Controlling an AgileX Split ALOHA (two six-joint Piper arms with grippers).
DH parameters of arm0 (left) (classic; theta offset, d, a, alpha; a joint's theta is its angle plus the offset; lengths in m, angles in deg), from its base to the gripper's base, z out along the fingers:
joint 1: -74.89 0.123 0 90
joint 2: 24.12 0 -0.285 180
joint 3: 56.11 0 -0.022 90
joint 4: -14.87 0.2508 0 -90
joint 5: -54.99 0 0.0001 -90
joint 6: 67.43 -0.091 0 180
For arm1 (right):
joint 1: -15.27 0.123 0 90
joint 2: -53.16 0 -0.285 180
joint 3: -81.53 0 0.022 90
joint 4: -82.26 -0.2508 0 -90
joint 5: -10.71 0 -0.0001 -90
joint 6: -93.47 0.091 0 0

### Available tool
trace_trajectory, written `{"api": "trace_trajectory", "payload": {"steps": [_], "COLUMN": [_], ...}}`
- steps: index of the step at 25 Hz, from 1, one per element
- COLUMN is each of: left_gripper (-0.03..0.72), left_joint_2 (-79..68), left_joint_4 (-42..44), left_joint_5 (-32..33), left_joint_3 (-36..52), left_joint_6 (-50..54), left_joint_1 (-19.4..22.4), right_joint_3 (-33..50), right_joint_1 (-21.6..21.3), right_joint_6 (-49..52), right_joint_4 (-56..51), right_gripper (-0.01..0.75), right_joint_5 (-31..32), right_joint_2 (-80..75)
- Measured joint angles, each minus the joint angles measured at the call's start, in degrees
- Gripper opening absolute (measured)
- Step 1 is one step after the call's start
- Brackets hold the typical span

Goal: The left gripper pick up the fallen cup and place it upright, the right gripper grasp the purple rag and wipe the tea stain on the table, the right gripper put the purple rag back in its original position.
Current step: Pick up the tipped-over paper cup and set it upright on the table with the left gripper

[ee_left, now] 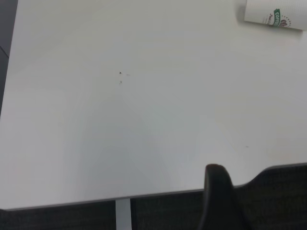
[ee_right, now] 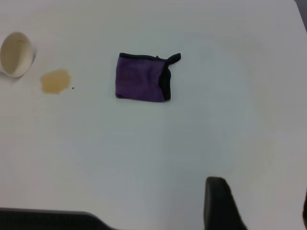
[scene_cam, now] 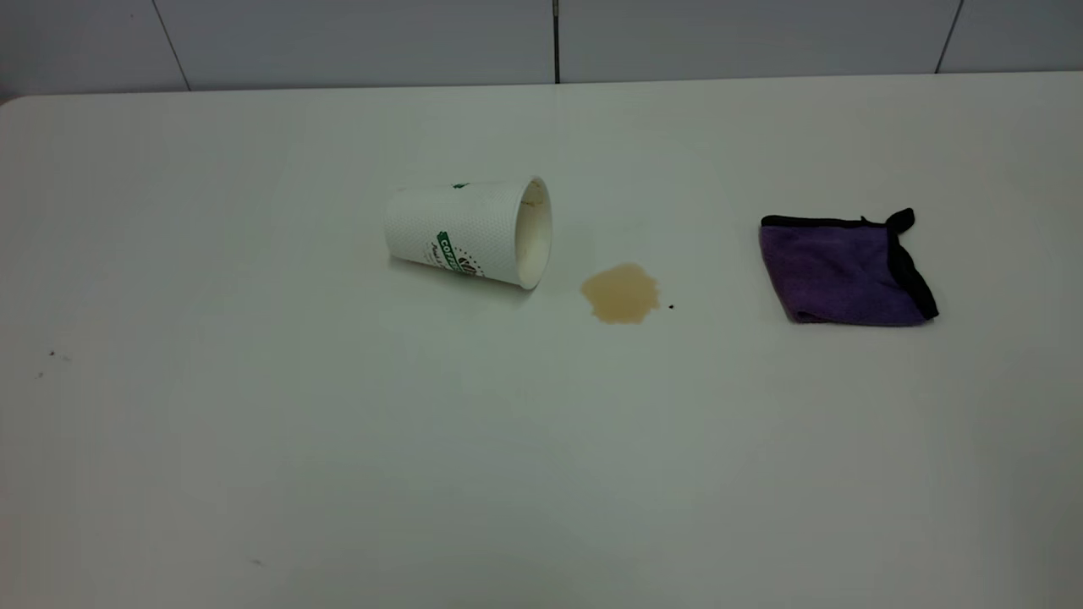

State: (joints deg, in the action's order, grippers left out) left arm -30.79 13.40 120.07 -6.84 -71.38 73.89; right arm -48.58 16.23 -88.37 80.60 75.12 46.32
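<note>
The white cup [scene_cam: 470, 230] lies on its side on the table [scene_cam: 254, 440], mouth towards the tea stain [scene_cam: 621, 293], a light-brown blotch just beside it. The purple rag [scene_cam: 842, 271] lies folded further right, black tab at its far corner. Neither gripper shows in the exterior view. In the left wrist view one dark finger [ee_left: 218, 189] of my left gripper [ee_left: 259, 191] hangs over the table's near edge, far from the cup [ee_left: 276, 14]. In the right wrist view my right gripper [ee_right: 261, 196] is open and empty, well short of the rag [ee_right: 141, 79], stain [ee_right: 55, 81] and cup [ee_right: 17, 53].
A tiny dark speck [scene_cam: 671, 306] lies right of the stain. Faint specks [scene_cam: 51, 353] mark the table's left side. A grey panelled wall [scene_cam: 550, 38] runs behind the far edge. A rounded table corner [ee_right: 300, 7] shows in the right wrist view.
</note>
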Motion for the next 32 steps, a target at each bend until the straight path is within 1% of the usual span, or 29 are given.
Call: {"api": "trace_trajectory", "payload": {"steps": [13,16,19,22,32], "left_gripper": [0.470,0.470,0.470,0.470,0.470], "left_joint_2": [0.00,-0.37,-3.22,-10.03,-41.45], "left_joint_4": [0.00,0.00,0.00,0.00,0.00], "left_joint_5": [-0.05,-0.87,-3.82,-8.81,-26.37], "left_joint_3": [0.00,-0.49,-1.73,-3.09,-10.39], "left_joint_6": [0.07,0.41,1.20,1.50,0.59], "left_joint_1": [0.00,0.00,0.00,0.00,0.00], "right_joint_3": [0.00,0.00,0.00,0.00,0.00], "right_joint_1": [0.00,0.00,0.00,0.00,0.00], "right_joint_6": [0.00,0.00,0.00,0.00,0.00], "right_joint_4": [0.00,0.00,0.00,0.00,0.00], "right_gripper": [0.444,0.444,0.444,0.444,0.444], "right_joint_5": [0.00,0.00,0.00,0.00,0.00], "right_joint_2": [0.00,0.00,0.00,0.00,0.00]}}
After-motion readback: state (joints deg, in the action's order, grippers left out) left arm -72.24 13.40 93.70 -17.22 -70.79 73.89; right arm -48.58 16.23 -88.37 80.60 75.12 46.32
